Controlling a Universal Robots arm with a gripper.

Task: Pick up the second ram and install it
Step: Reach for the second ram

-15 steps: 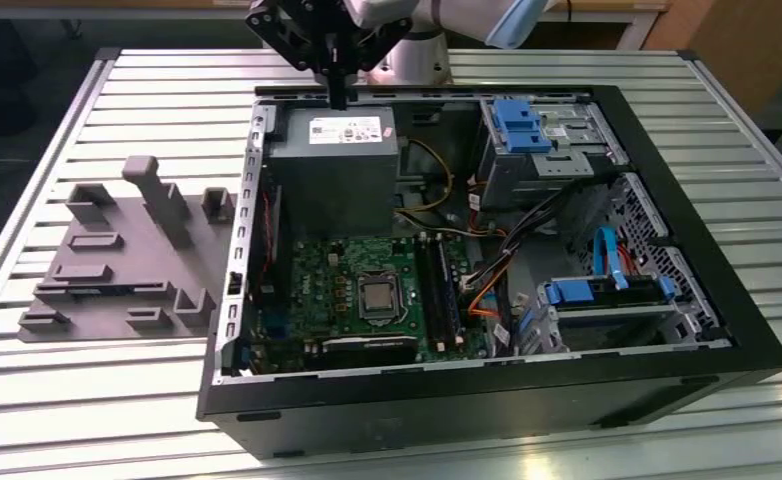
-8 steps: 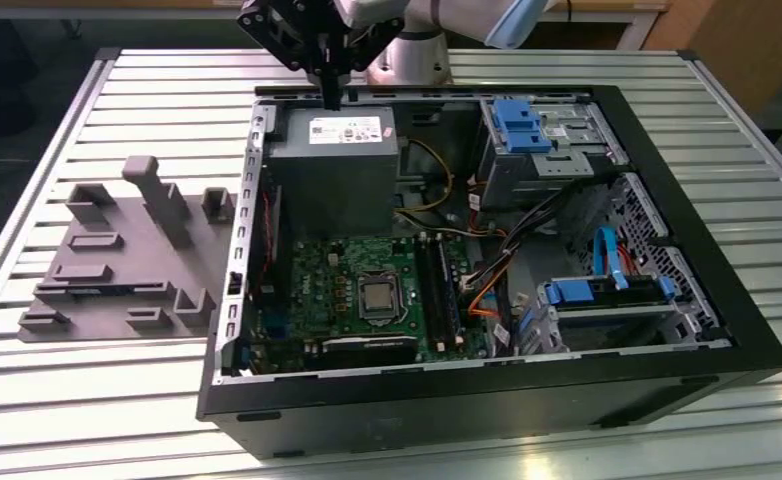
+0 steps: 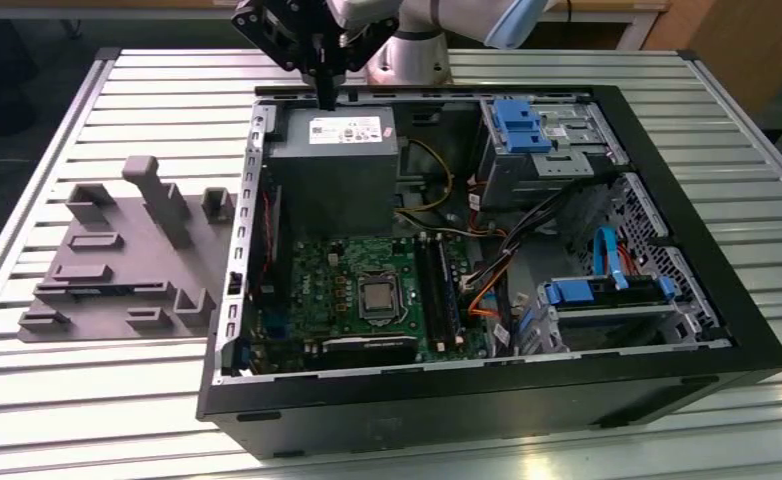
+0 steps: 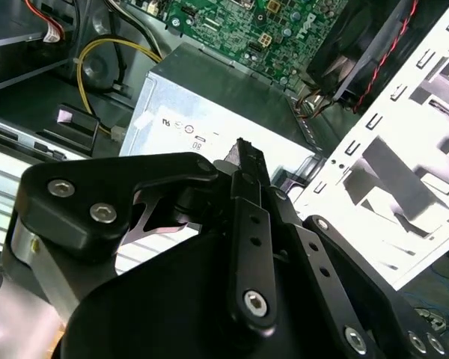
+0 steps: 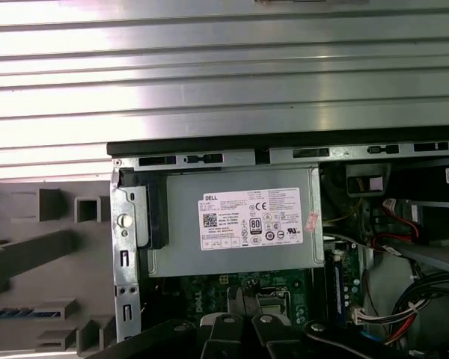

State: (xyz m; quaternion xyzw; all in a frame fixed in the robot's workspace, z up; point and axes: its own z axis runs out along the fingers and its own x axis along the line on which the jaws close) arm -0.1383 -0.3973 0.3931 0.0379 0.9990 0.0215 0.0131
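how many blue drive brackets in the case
2. One blue bracket on the far drive cage, another on the near cage toward the exterior view's right; more may be hidden.

The pale grey jointed robot arm (image 3: 425, 15) enters at the top centre of the exterior view, its wrist bent downward. Its black metal two-finger gripper (image 3: 327, 95) points straight down, with the slim fingers (image 4: 247, 161) drawn together.

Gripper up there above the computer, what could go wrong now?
The gripper hangs right above the gray power box and the case rim, so going down it might bump them. Loose orange cables lie beside the memory slots and could snag anything moving in there.
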